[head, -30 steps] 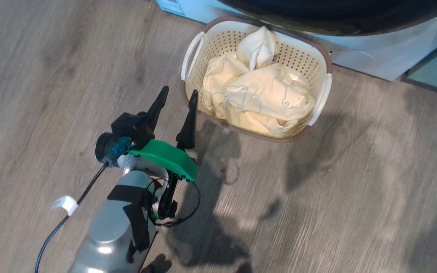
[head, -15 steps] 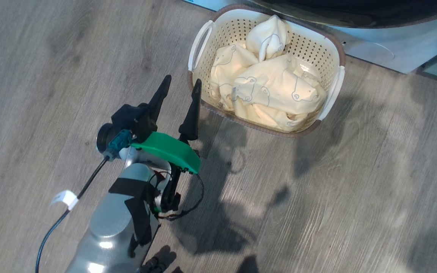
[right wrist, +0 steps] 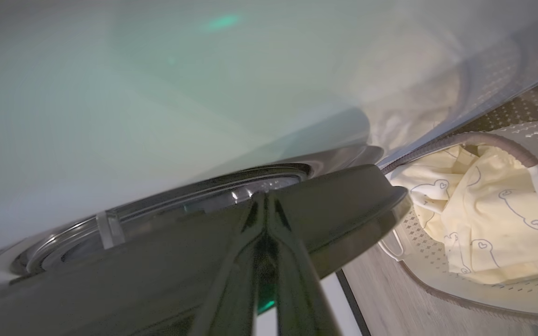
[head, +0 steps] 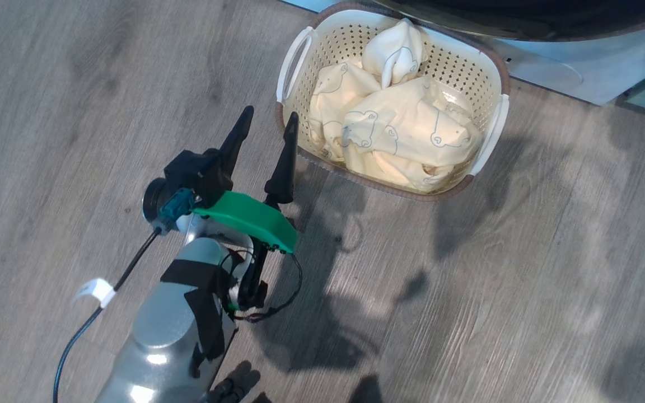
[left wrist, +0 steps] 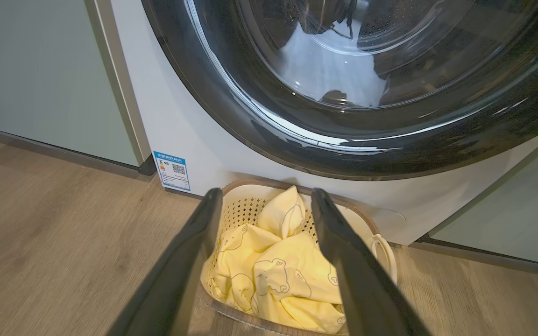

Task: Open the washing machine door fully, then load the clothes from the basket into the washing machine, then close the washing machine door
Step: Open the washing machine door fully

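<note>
Cream plastic with a brown rim, the basket [head: 462,70] stands on the grey wood floor [head: 524,280] right against the foot of the white washer [head: 552,73], partly under the lower curve of the door [head: 524,14]. It is heaped with the clothes [head: 406,129], pale yellow cotton printed with outline bears, bunched up below the rim at the far side. The left pincer [head: 269,115] hangs over the floor just beside the basket's near left corner, its two dark fingers spread and holding nothing; one fingertip overlaps the rim in the head view, and whether it touches cannot be told. A green cover [head: 249,221] sits behind the fingers on the silver forearm. From the left wrist, the left pincer [left wrist: 266,192] frames the clothes [left wrist: 278,275] in the basket [left wrist: 238,210], with the glossy black door [left wrist: 231,93] above standing ajar at the washer [left wrist: 180,116] front. A blue sticker [left wrist: 172,170] is low on that front, next to a pale green cabinet [left wrist: 40,70]. In the right wrist view, the right pincer [right wrist: 263,200] has its fingers pressed together at the tips, right up at the dark rim of the door [right wrist: 343,200]; whether they grip anything cannot be told. Beyond the rim lie the basket [right wrist: 418,242] and clothes [right wrist: 484,214].
</note>
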### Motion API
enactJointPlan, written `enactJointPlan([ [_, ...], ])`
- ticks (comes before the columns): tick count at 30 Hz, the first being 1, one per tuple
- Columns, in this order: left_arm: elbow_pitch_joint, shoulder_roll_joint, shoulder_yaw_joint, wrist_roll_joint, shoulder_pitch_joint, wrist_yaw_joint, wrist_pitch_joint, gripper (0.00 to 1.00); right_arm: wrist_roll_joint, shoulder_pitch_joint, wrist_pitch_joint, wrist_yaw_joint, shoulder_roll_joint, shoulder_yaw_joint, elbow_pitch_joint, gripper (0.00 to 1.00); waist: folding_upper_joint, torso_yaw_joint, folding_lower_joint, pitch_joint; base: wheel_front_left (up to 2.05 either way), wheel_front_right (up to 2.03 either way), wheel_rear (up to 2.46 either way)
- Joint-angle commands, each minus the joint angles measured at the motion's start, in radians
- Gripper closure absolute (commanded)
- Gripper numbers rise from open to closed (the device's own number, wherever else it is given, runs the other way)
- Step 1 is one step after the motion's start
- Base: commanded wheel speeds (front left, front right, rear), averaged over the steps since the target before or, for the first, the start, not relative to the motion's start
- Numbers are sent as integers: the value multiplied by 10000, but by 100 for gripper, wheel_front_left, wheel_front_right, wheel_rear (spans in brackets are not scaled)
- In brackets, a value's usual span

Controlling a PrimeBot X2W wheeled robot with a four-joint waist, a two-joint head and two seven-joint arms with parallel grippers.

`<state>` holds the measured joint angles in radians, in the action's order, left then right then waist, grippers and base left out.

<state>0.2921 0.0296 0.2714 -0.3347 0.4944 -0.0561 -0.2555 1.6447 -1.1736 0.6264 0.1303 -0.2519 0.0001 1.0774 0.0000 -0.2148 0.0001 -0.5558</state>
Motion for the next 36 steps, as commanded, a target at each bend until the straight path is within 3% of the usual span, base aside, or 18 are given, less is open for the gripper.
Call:
enactJointPlan([
  [1,-321,206,-235,-42,100,-65,-63,0,-19,-170,283,4,296,153,-529,100,0,4,-1,15,0,0,0],
  [36,92,206,-485,197,-488,133,-63,0,-838,1908,1642,4,806,976,-1624,100,0,251,-1,1550,0,0,0],
])
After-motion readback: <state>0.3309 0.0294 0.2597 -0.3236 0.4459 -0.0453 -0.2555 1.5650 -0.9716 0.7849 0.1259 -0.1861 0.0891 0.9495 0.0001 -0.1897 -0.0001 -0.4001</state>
